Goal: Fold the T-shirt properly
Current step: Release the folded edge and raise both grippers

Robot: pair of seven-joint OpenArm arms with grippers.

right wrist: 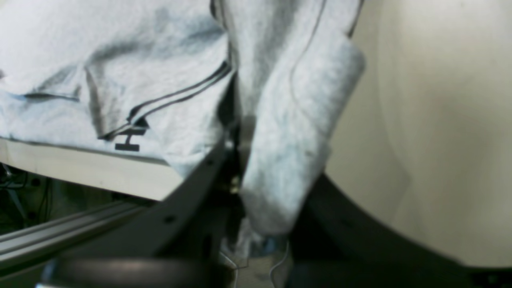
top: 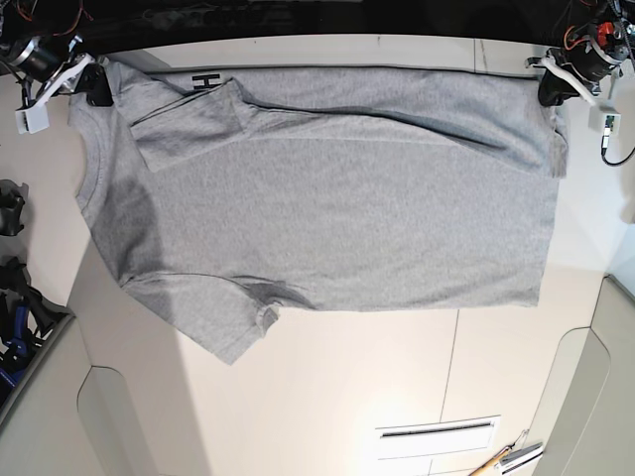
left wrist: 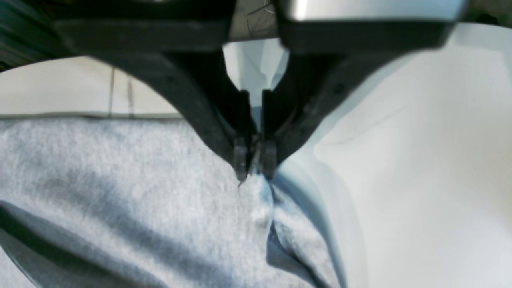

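Note:
The heather-grey T-shirt (top: 337,198) lies spread sideways on the white table (top: 397,377), plain side up, collar end at the left and hem at the right. A bit of black lettering (top: 204,80) peeks out at its far edge. At the far right corner my left gripper (top: 552,91) is shut on the hem. The left wrist view shows its fingertips (left wrist: 240,160) pinching grey fabric (left wrist: 120,192). My right gripper (top: 96,91) is at the far left corner, shut on the shoulder area. In the right wrist view a fold of shirt (right wrist: 288,132) hangs between its jaws.
The far table edge (top: 397,40) runs just behind the shirt. Dark equipment (top: 12,297) stands off the table's left side. A white slotted plate (top: 437,431) and some hand tools (top: 506,461) lie near the front right.

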